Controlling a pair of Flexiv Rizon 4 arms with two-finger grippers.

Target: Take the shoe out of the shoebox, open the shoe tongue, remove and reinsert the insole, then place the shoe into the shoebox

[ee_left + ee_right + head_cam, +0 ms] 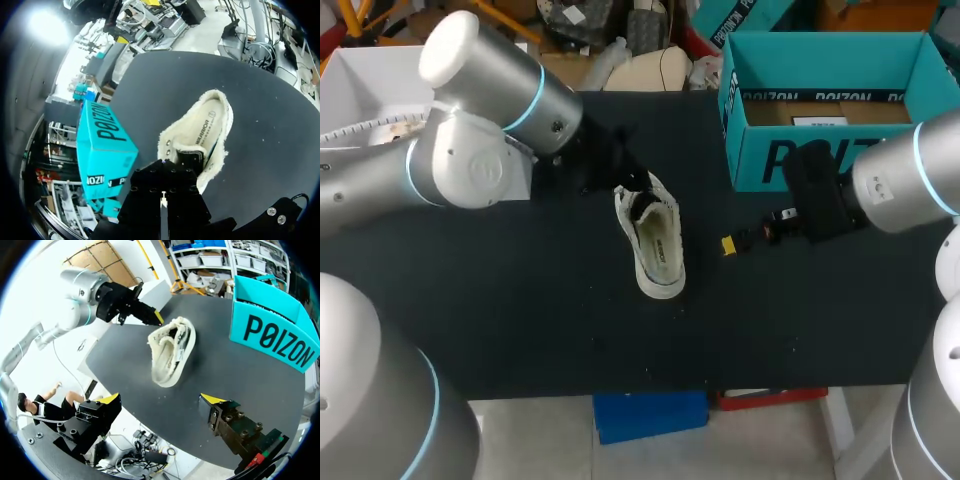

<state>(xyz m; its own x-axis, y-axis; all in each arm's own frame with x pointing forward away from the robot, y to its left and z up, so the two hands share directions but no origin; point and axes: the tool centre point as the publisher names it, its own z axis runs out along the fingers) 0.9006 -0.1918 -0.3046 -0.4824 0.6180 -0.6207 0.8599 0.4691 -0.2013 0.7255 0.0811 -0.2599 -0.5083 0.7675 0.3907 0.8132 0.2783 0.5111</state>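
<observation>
Currently the shoe [657, 250] [207, 122] [171, 347] is laid upright on the table [520, 300], outside the box [820, 160] [105, 145] [272, 335]. The left gripper [154, 316] is held at its tongue; whether it is clamped cannot be told. The right gripper [757, 232] [161, 399] is spread apart beside the shoe.

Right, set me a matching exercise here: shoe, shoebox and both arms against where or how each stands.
1. shoe
2. shoebox
3. left arm
4. right arm

A. jaws wide apart, nothing between them
B. open, at the far right of the table
C. jaws at the shoe's laced end
D. lying between the two arms, opening up

Pairs: 1-D, 2-B, 3-C, 4-A
</observation>
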